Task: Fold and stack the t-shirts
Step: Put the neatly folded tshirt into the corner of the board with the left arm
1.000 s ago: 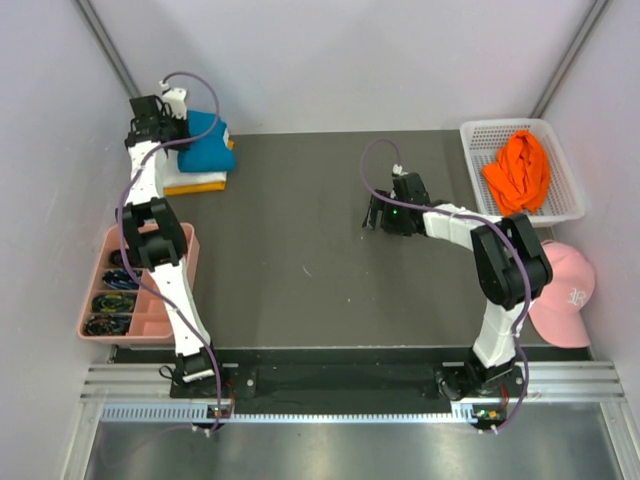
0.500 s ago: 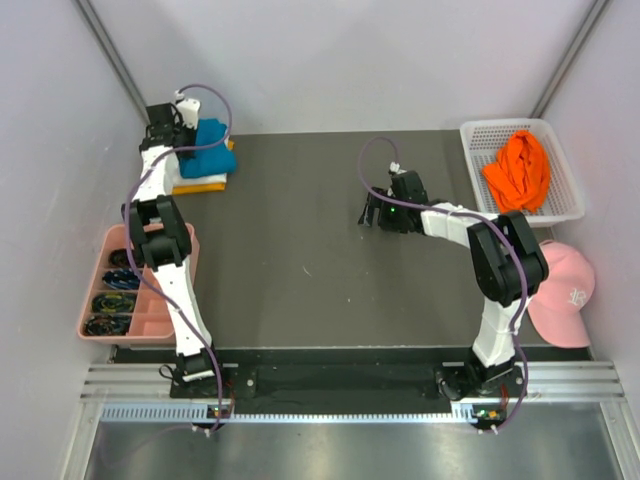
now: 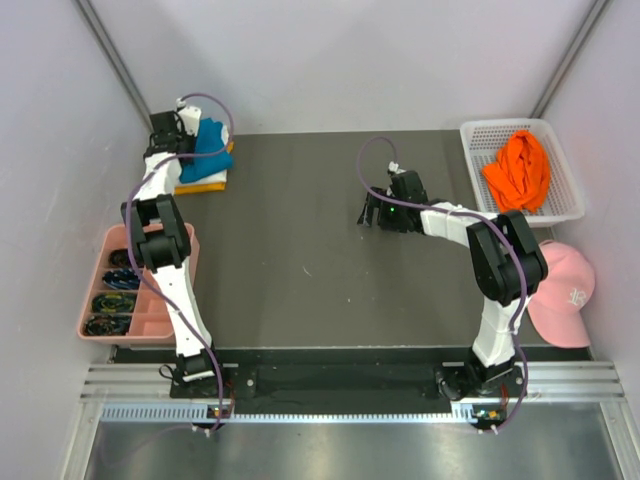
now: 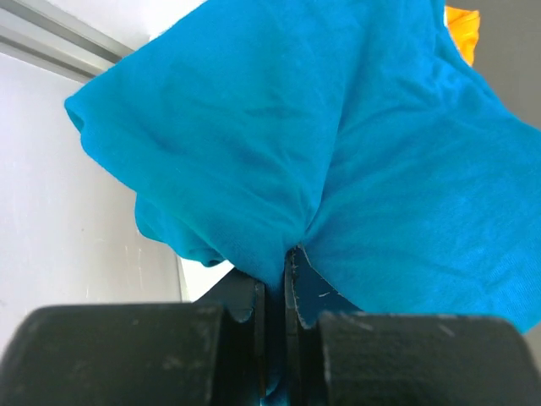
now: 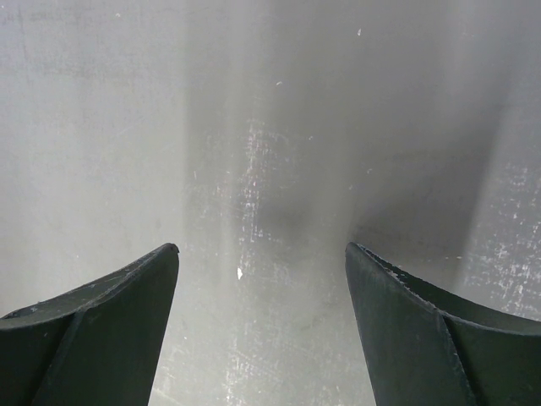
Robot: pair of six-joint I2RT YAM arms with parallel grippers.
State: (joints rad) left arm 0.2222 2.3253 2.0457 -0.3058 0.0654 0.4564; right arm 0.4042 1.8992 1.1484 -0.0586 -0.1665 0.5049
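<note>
The teal-blue t-shirt (image 3: 208, 140) lies bunched on a stack at the table's back left corner. A white shirt edge (image 3: 198, 179) and a yellow-orange shirt edge (image 3: 203, 187) show under it. My left gripper (image 3: 172, 132) is shut on a fold of the teal shirt's left side. In the left wrist view the teal cloth (image 4: 338, 144) fills the frame, pinched in the left gripper (image 4: 287, 258), with a yellow-orange corner (image 4: 463, 30) beyond. My right gripper (image 3: 372, 213) is open and empty over bare table (image 5: 262, 249). The bright orange shirt (image 3: 517, 170) lies crumpled in a basket.
A white basket (image 3: 474, 135) stands at the back right. A pink cap (image 3: 560, 290) lies at the right edge. A pink tray (image 3: 100, 300) with small items sits at the left edge. Walls close in the back and sides.
My left gripper has shifted slightly away from the back wall, and the teal shirt has bunched narrower under it. The right arm has hardly moved.
</note>
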